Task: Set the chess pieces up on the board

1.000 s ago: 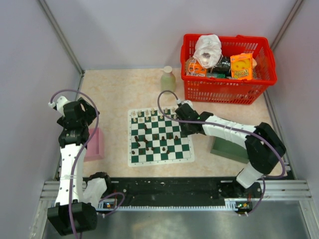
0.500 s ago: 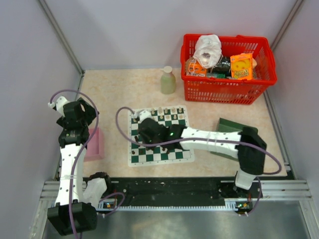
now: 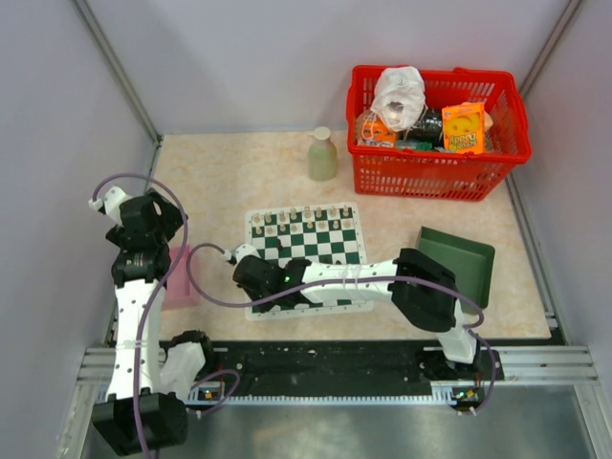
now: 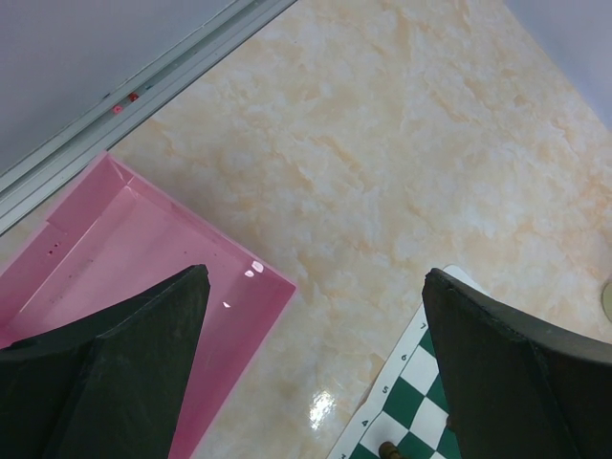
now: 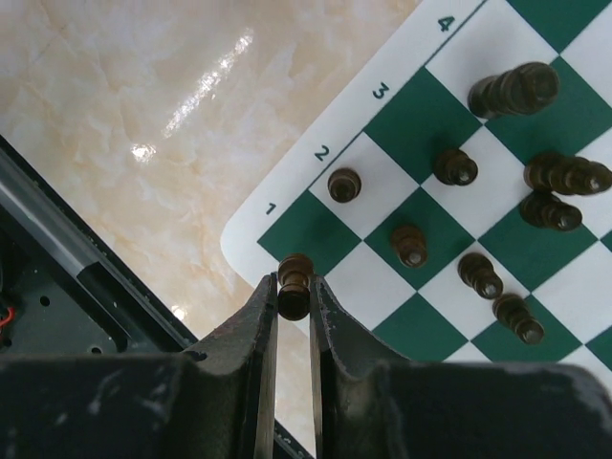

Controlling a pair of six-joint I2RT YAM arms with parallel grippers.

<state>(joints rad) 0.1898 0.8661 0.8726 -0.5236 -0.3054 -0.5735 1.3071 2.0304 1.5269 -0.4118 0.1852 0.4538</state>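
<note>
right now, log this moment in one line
right pincer: shut on dark piece | place: board corner by row 1 | left pincer: open, by pink tray

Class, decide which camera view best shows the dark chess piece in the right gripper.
Right wrist view: the dark chess piece appears close-up, clamped in the right gripper, over the corner of the board. In the top view the gripper hides it; the left wrist view misses it.

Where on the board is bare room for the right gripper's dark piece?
The near corner squares along row 1, beside the held piece, are bare. Dark pieces crowd the rows beyond; pale pieces line the far edge.
</note>
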